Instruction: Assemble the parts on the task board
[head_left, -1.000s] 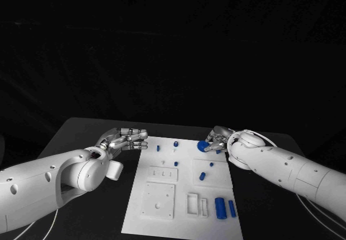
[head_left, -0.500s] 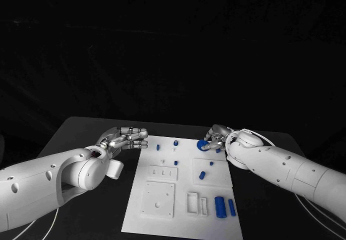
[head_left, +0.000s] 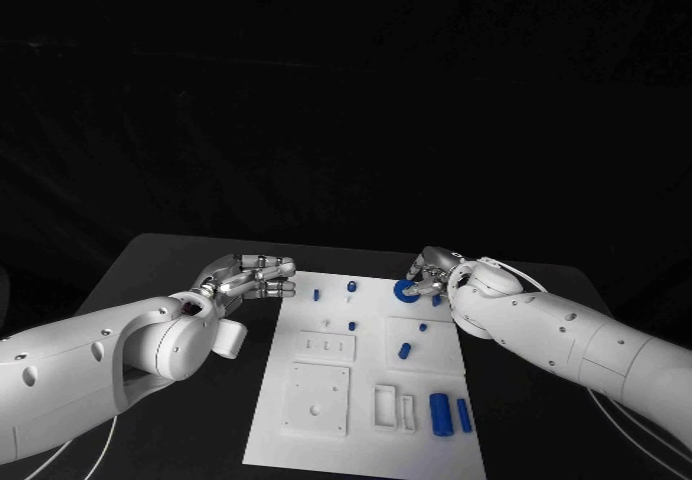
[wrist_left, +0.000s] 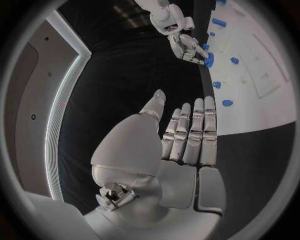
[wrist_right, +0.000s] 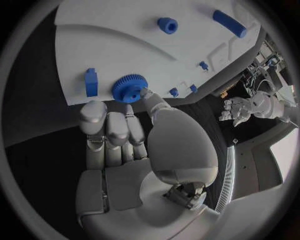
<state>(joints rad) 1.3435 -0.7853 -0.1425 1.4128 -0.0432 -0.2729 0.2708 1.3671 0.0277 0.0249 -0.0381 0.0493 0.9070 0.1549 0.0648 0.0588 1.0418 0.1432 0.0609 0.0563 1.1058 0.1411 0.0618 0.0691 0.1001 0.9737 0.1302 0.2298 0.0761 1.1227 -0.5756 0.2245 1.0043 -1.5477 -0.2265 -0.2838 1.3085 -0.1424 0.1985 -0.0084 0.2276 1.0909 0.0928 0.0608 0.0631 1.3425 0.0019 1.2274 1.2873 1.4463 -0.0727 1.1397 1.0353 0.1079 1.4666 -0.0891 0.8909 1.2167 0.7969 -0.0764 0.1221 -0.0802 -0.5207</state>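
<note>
Reaching at the board's (head_left: 368, 400) far right corner, the right hand (head_left: 433, 272) has fingertips on the blue gear (wrist_right: 129, 88); firm grip unconfirmed. Advise securing a pinch before lifting. Left hand (head_left: 254, 278) idles off-board, fingers together, empty.

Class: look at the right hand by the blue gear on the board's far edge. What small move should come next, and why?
Probably close the right hand on the blue gear and lift: its fingers already touch the gear, but a firm grip isn't evident yet.
</note>
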